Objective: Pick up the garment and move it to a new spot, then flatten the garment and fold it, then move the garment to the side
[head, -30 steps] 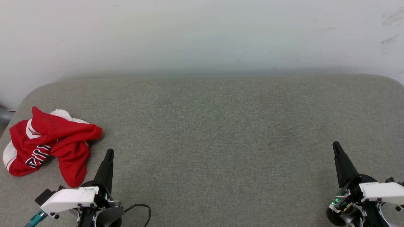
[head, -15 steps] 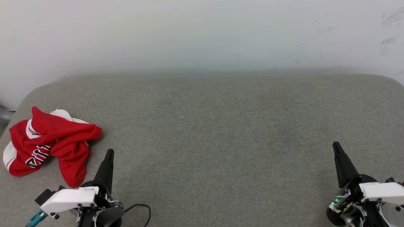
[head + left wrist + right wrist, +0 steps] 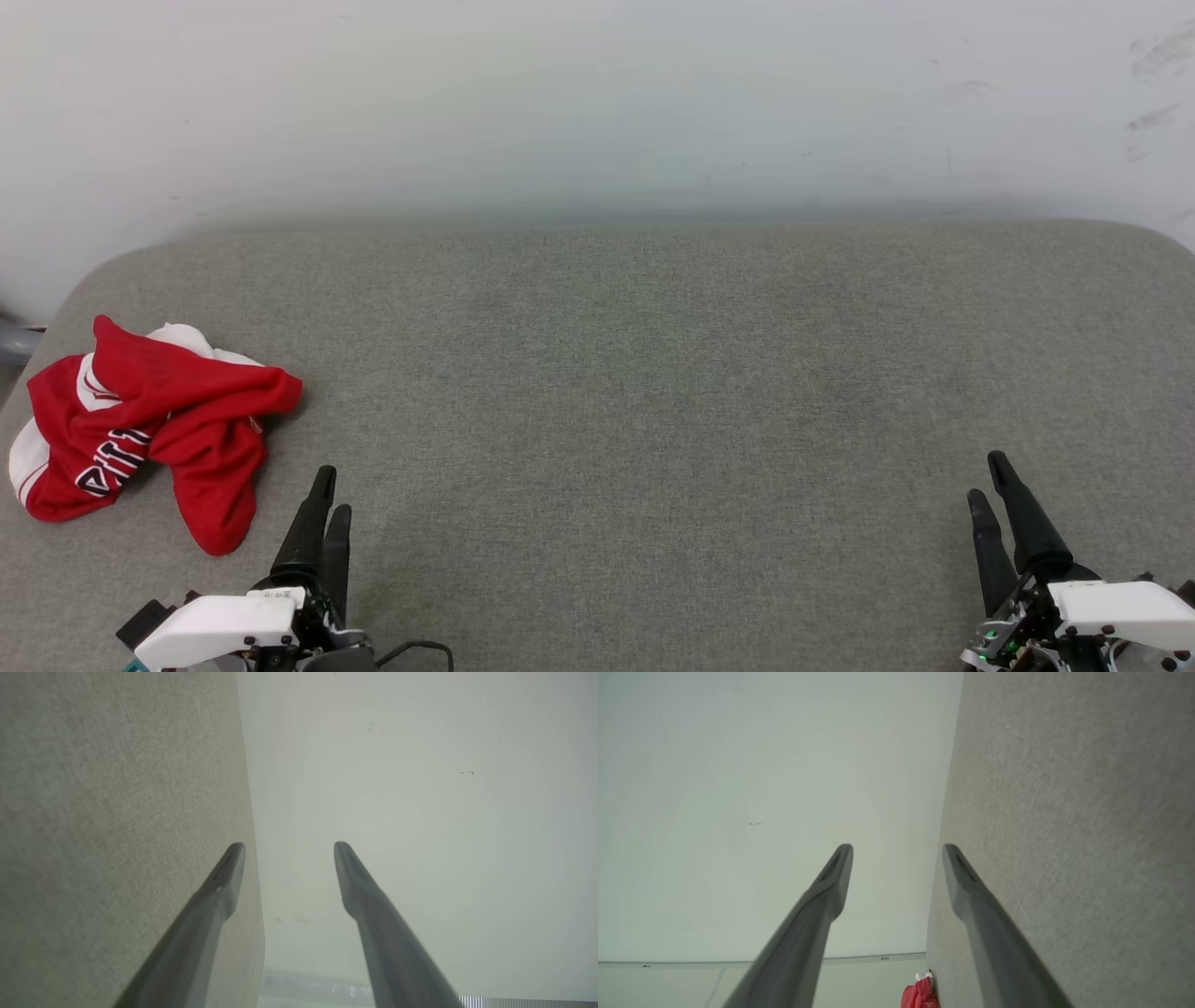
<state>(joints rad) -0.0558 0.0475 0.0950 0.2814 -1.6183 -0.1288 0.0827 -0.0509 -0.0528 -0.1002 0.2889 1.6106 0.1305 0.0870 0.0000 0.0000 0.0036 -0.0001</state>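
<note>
**Cut-off lettering on the jersey, a sticker too small to read**

On the crumpled red garment [image 3: 149, 420], a row of black letters [image 3: 110, 464] outlined in white runs along a fold near its lower left edge. The folds cut the word short. What shows looks like "PIT" followed by part of another stroke, but it cannot be read with certainty. A small pale sticker [image 3: 274, 594] with dark print sits on the white housing [image 3: 210, 623] behind the left gripper [image 3: 333, 490]; its print is too small to read. In the right wrist view the garment [image 3: 919, 995] is too small for any letters to be made out.
</note>
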